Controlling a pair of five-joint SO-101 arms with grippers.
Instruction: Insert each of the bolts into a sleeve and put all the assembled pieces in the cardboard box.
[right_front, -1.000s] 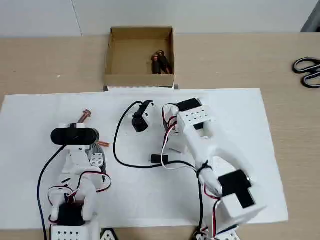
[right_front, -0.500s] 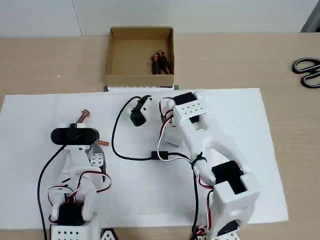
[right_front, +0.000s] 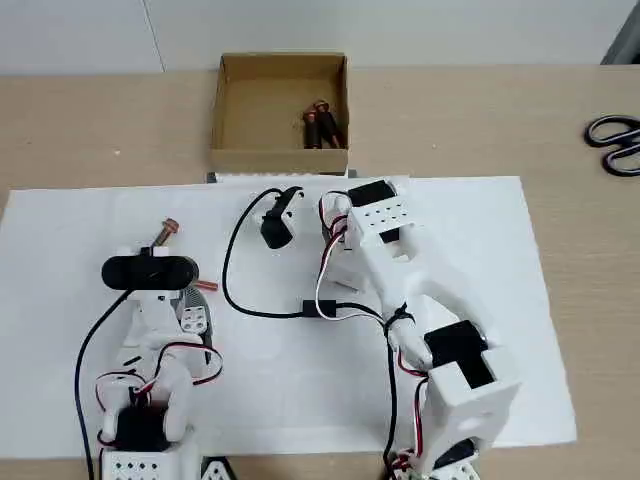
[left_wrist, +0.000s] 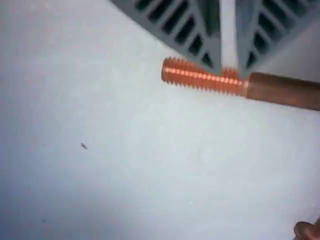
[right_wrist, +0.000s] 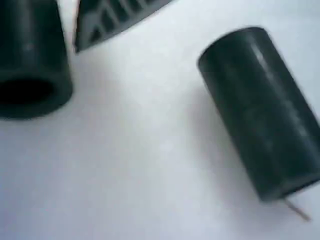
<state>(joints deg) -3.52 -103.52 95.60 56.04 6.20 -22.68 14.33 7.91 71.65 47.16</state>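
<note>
The right arm (right_front: 400, 260) has edged toward the upper left, nearer the brown cardboard box (right_front: 228, 110). I cannot tell the state of its end effector (right_wrist: 100, 25), which is near a lying black cylindrical sleeve (right_wrist: 260, 110) and a second black sleeve (right_wrist: 30, 65). Nor can I tell that of the left end effector (left_wrist: 228, 67), which sits over a threaded copper bolt (left_wrist: 200, 80) on white paper (right_front: 80, 230).

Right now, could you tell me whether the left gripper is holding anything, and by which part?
Cannot be told: the left gripper sits over the bolt's thread; contact unclear.
</note>
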